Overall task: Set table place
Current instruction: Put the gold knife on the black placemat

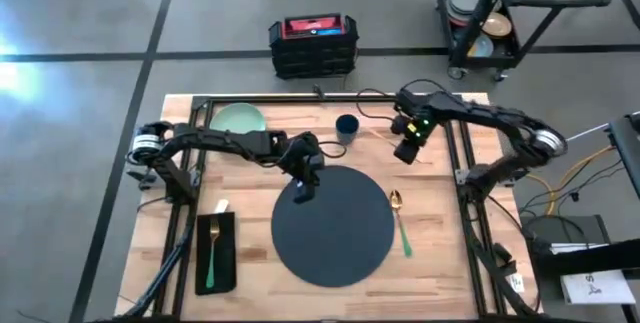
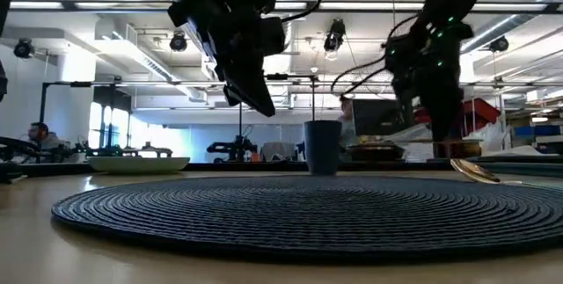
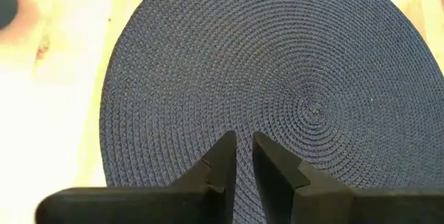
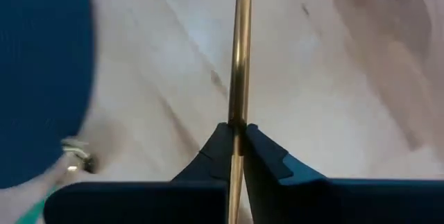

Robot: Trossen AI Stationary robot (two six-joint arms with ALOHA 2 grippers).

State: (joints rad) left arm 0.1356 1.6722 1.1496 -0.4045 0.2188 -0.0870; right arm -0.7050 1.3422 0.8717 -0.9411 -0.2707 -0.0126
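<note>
Right pincer (image 4: 236,137) clamps a gold cutlery piece (image 4: 241,50) near the bench's (image 1: 440,273) far right – likely carrying it toward the placemat (image 1: 335,238). Left pincer (image 3: 244,156) hangs over the placemat's far-left rim, nearly closed, empty. Plate (image 1: 238,118) waits at far left; spoon (image 1: 399,218) lies right of the placemat.

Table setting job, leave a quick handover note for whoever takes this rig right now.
Left gripper: nearly shut, holding nothing, hanging over the placemat's upper-left edge.
Right gripper: shut on a gold utensil, above the table right of the blue cup.
Placed: placemat at centre; spoon lying just off its right edge; black napkin on its left, with a green-handled utensil on it.
Left to do: the green plate sits at the far left, off the placemat; the cup stands behind the mat; set down the held utensil.
</note>
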